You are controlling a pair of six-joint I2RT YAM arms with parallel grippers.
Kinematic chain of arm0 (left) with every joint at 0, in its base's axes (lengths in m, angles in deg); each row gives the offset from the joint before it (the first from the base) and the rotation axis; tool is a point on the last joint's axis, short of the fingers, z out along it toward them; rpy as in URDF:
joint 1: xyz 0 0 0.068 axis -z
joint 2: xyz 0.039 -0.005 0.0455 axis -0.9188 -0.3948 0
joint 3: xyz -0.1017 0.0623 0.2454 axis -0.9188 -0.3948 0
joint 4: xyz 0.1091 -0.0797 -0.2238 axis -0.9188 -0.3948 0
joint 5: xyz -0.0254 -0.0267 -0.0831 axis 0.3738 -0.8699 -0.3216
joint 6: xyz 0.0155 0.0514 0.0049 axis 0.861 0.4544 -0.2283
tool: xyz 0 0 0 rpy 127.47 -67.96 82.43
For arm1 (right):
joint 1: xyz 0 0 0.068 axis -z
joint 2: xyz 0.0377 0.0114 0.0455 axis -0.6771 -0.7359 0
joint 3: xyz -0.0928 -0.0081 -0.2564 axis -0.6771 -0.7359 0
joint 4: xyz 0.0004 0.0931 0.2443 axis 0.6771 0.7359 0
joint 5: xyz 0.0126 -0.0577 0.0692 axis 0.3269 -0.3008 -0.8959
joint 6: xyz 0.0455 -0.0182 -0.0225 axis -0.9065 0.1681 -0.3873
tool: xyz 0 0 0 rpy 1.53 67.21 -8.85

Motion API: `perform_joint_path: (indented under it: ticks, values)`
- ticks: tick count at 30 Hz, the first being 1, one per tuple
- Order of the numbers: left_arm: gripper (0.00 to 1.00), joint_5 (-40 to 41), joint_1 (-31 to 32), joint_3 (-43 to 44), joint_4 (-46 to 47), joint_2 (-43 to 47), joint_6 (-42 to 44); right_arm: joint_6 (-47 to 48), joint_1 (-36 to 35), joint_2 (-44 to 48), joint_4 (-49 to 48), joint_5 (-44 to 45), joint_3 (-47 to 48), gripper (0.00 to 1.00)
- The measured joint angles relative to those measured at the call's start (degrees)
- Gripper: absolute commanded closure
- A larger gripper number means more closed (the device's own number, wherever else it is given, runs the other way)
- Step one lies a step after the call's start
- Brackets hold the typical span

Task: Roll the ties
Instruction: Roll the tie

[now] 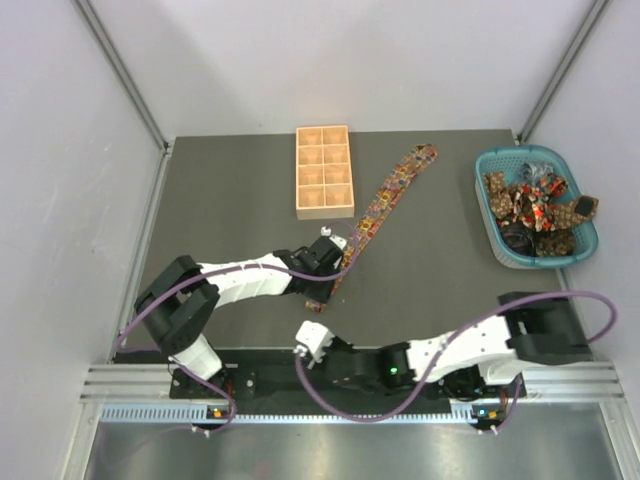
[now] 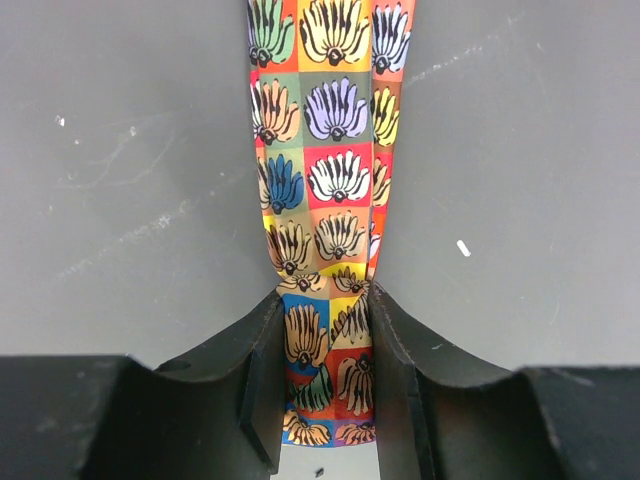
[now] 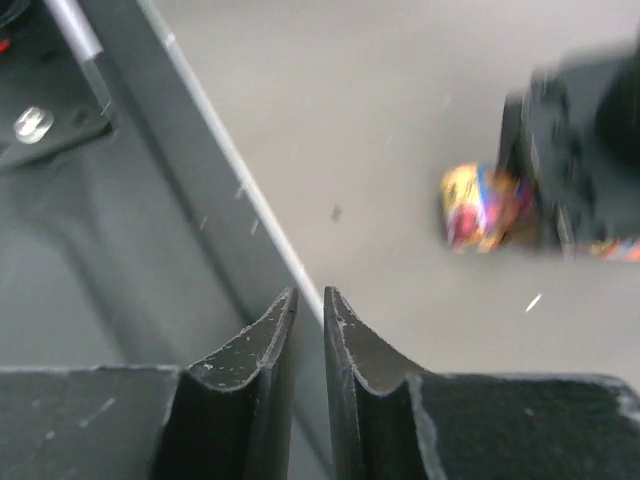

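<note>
Lying pinched inside the left gripper, the tie stretches away

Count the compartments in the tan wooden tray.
8, in two columns of four in the tan wooden tray at the table's far middle, beside the patterned fabric tie. None look hidden.

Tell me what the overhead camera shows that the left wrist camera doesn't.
Only the overhead view shows the wooden tray, the teal basket of more ties, both arms, and the right gripper empty near the table's front edge. Only the left wrist view shows the tie's flower-like print and the fabric bunched between the fingers. Both show the left gripper closed on the tie.
</note>
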Motion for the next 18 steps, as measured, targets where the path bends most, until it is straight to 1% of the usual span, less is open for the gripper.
perform_joint_path:
  ticks: [4,7,10,14,18]
  values:
    - [0.62,-0.09,-0.04,1.99,-1.42,-1.55,0.2,5.07,-0.44,-9.53,3.56,8.15,10.38,0.77]
    - [0.62,-0.09,-0.04,3.17,-2.43,-2.49,0.17,8.02,0.07,-16.35,8.15,13.73,17.35,0.76]
    - [0.62,-0.09,-0.04,3.93,-3.21,-3.04,0.2,9.22,1.25,-22.58,12.85,17.18,23.32,0.75]
    - [0.62,-0.09,-0.04,5.09,-4.52,-3.87,0.35,9.6,3.98,-27.34,19.37,20.63,28.22,0.75]
    - [0.62,-0.09,-0.04,6.38,-6.01,-4.74,0.55,8.59,5.81,-30.12,24.61,24.39,32.59,0.75]
